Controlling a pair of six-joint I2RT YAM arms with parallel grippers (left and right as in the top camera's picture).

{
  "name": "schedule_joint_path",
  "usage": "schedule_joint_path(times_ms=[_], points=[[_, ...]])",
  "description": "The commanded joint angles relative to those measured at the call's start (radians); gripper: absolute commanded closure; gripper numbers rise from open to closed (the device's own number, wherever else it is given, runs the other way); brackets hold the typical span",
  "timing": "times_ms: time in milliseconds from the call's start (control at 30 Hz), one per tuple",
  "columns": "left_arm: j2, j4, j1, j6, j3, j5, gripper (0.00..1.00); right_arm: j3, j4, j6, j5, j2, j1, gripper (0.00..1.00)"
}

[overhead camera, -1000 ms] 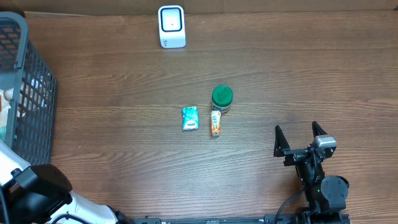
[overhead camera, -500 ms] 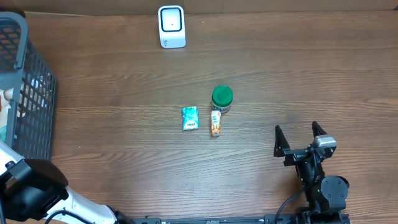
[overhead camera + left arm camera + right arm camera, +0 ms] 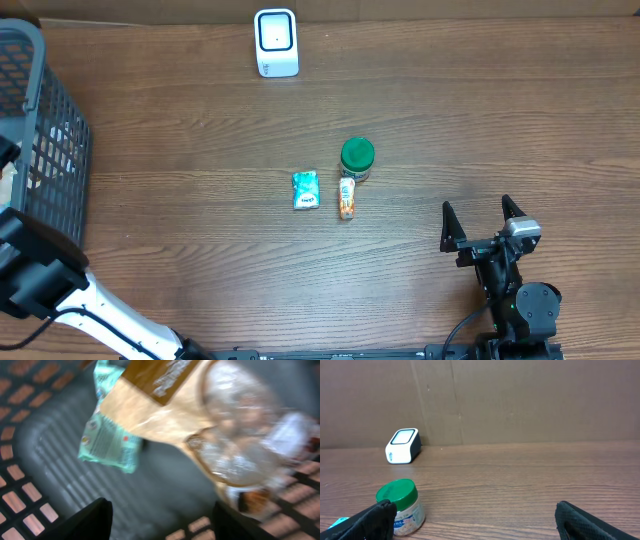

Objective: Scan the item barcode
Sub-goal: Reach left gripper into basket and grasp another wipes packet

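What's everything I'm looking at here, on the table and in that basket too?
scanner: one, white with a dark window, far edge of the table, upright
jar: one, green lid, middle of the table
orange packet: one, orange and white, lying just in front of the jar
teal packet: one, teal, lying left of the orange packet, apart from it
basket: one, grey mesh, left edge of the table
tan bag: one, tan with a clear window, inside the basket; blurred
mint packet: one, mint green, inside the basket, partly under the tan bag
table: one, brown wood
left gripper: one, black, over the basket's contents, gripping nothing visible
right gripper: one, black, open, near right of the table, empty
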Motion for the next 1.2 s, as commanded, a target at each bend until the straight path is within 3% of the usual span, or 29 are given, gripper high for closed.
schedule_joint_path(times_ms=[0,367,1167], points=[[0.06,-0.014,0.033,-0.019,-0.003,-0.047,0.39,-0.011,0.005,0.003,0.001,-0.007,0.006,0.0],[0.165,0.003,0.054,-0.018,-0.008,-0.092,0.4,-0.011,0.005,0.003,0.001,-0.007,0.006,0.0],[0.171,0.161,0.054,0.012,-0.138,-0.119,0.25,-0.011,0.005,0.003,0.001,-0.007,0.006,0.0]])
